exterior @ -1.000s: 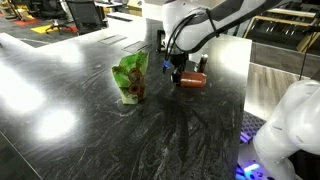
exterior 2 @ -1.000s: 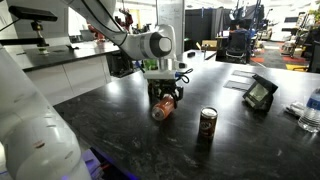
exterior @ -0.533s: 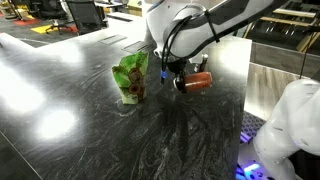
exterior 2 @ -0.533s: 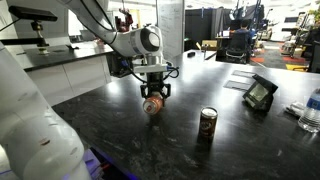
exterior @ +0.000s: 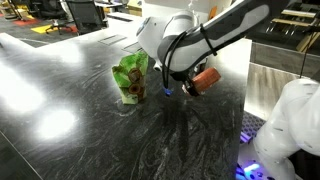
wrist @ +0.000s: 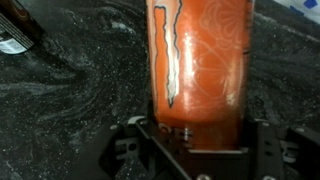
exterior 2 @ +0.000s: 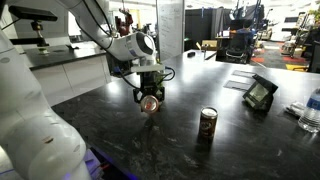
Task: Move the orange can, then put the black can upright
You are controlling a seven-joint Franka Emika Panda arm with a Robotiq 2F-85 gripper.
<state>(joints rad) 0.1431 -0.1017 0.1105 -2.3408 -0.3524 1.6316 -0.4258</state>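
My gripper [exterior: 193, 84] [exterior 2: 150, 101] is shut on the orange can [exterior: 207, 78] [exterior 2: 151, 104] and holds it tilted a little above the dark marbled table [exterior: 80, 130]. In the wrist view the orange can [wrist: 200, 60] fills the middle, clamped between the two black fingers [wrist: 198, 132]. The black can [exterior 2: 208, 122] stands apart from the gripper and looks upright. Its brown-labelled side shows in an exterior view [exterior: 129, 79]. Its dark body shows at the top left corner of the wrist view [wrist: 16, 28].
A small tablet-like device [exterior 2: 260, 93] and a clear bottle [exterior 2: 311, 110] sit on the table's far side. A white robot body fills one corner in both exterior views [exterior: 290, 130] [exterior 2: 30, 120]. The table edge [exterior: 243, 110] runs close to the gripper.
The gripper has lifted the orange can off the table, carried it away from the black can and tilted it. The black can has not moved.
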